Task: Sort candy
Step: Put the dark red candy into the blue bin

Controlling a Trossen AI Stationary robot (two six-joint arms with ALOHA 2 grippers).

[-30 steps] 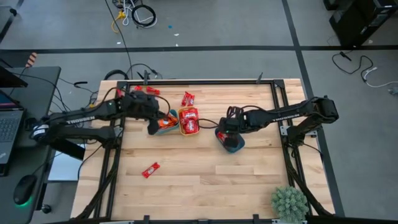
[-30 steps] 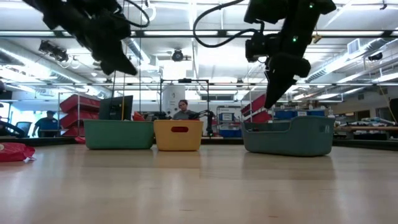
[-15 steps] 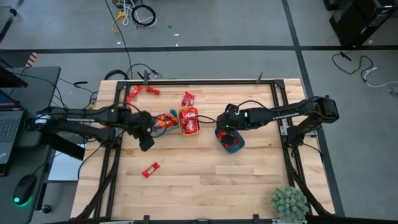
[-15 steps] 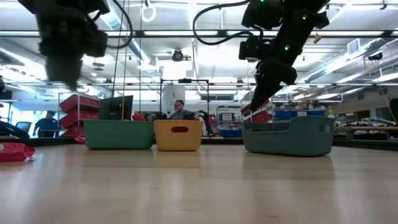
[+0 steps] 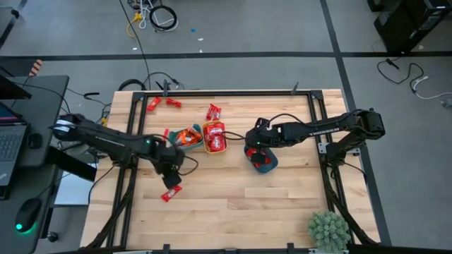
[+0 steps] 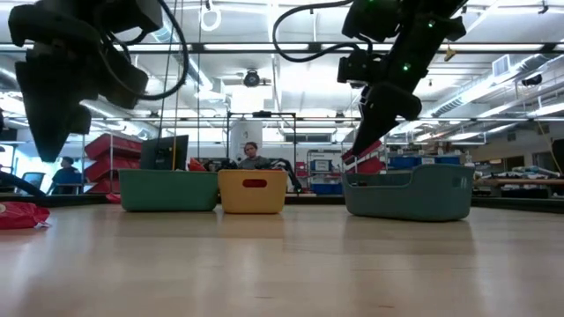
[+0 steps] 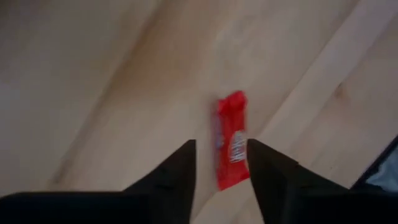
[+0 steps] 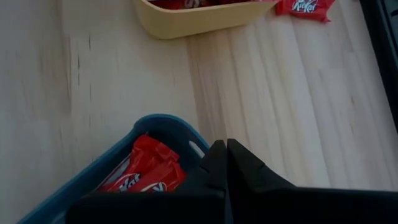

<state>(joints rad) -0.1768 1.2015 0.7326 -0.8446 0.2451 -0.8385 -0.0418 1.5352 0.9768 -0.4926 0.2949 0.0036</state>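
- Red and shiny, a small flat wrapped candy (image 7: 231, 140) lies alone on the pale wooden table (image 5: 233, 197), well apart from the bowls; the left gripper (image 7: 221, 165) hangs over it with its dark fingers spread, one to either side of the wrapper.
- The wrapper looks to lie nearer one finger than the other, though the wrist view is soft here; a closing pinch could push the candy sideways instead of catching it.
- The candy is thin and flat against the wood, so fingers that stop short of the surface may close on nothing, and ones that come down too hard may scrape the table.
- The right gripper (image 8: 225, 163) sits with fingers pressed together, holding nothing, at the rim of the small blue plastic bowl (image 8: 115, 163), which already holds red candy; a careless sideways move there could tip or drag it.
- More red wrapped candies lie loose by the table's far edge (image 5: 213, 111), beyond the small yellow bowl (image 5: 215, 137) and the small teal bowl (image 5: 186, 138), both already holding candy.
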